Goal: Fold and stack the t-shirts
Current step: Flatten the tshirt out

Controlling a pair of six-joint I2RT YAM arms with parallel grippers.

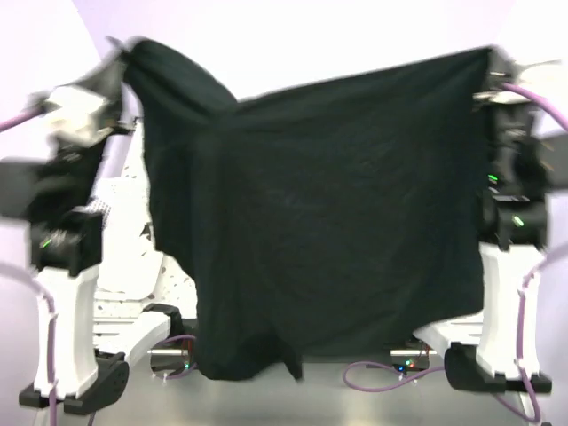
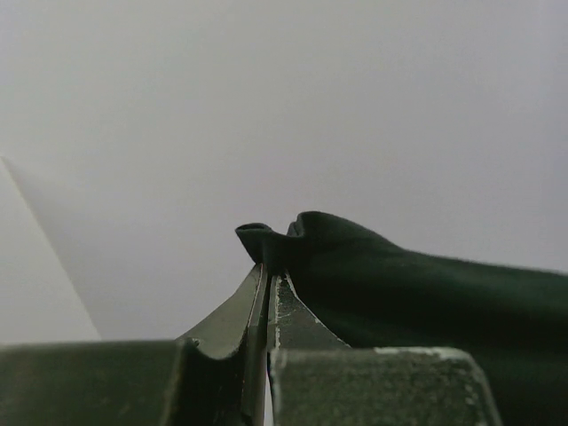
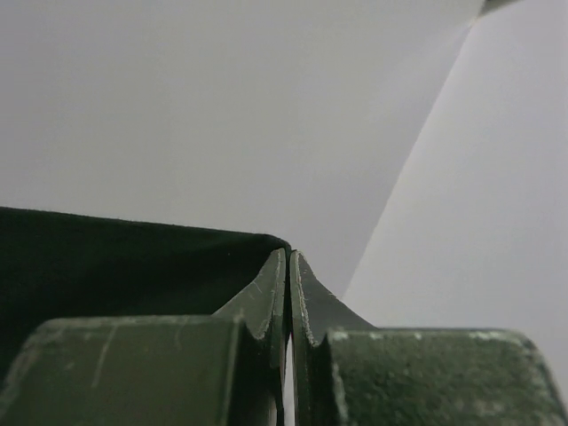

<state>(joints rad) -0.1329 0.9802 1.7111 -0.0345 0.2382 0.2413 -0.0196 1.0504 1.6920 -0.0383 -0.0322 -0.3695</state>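
left tool [image 2: 269, 266]: pressed together, pinching one bunched corner of black t-shirt [image 1: 328, 213] | right tool [image 3: 289, 257]: pinching its opposite top edge | black t-shirt: hangs spread between both tools

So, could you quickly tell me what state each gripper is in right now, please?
Left gripper: shut on the black t-shirt, pinching a bunched corner.
Right gripper: shut on the black t-shirt, at its other top corner.
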